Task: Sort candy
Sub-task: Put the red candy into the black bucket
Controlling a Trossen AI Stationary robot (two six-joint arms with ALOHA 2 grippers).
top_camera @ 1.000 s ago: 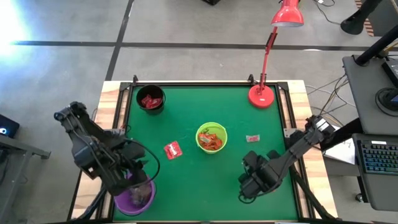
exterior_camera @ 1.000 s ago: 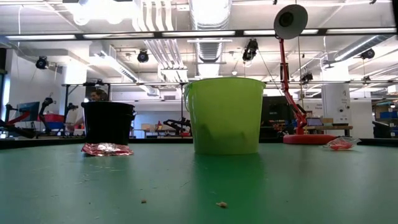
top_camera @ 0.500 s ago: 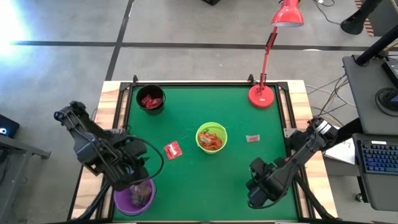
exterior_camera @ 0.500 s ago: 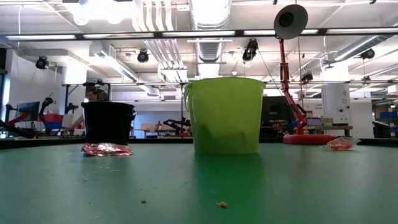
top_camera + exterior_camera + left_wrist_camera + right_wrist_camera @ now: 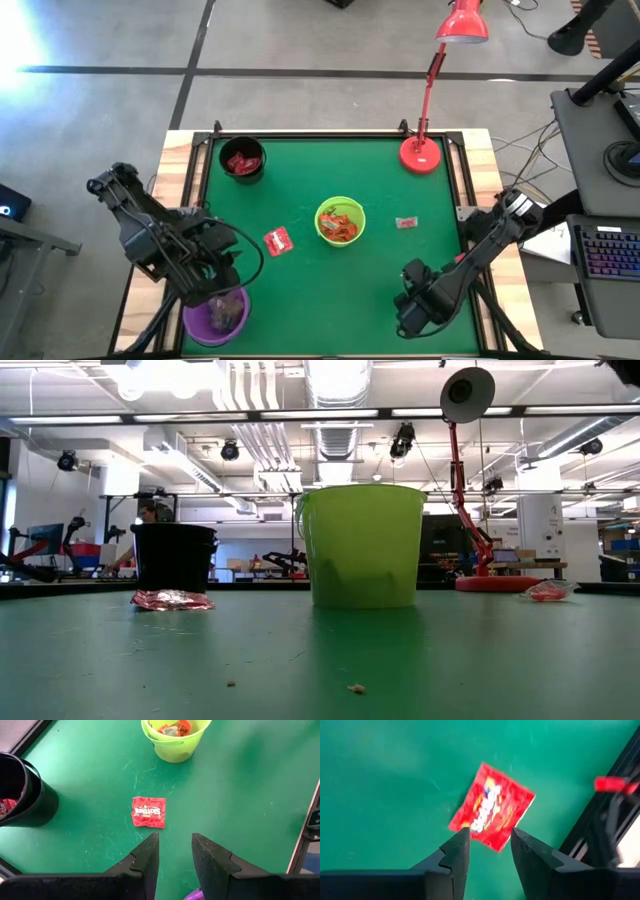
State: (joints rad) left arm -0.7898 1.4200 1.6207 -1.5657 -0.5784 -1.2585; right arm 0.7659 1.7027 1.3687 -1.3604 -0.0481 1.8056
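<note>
Right gripper [image 5: 486,840] hangs low over the table's near right corner with its fingers parted and nothing between them; just ahead of the fingertips a flat red packet [image 5: 491,813] lies on the green table [image 5: 300,290], close to the black frame at the right edge. Whether the fingertips touch it cannot be told. In the high view this gripper [image 5: 408,318] sits near the front edge, and that packet is hidden beneath it.

Left gripper [image 5: 172,851] waits at the near left corner, above the purple bowl [image 5: 215,315], fingers apart and holding nothing.

A second red packet [image 5: 277,240] lies flat on the table just left of the lime-green bowl [image 5: 340,221], which stands near the middle and holds orange-red wrappers [image 5: 341,226]. The black bowl [image 5: 243,160] in the far left corner holds red packets [image 5: 240,162]. A small pale wrapped sweet [image 5: 405,222] lies to the right of the green bowl, toward the right edge. A red desk lamp [image 5: 421,153] stands at the far right corner.
</note>
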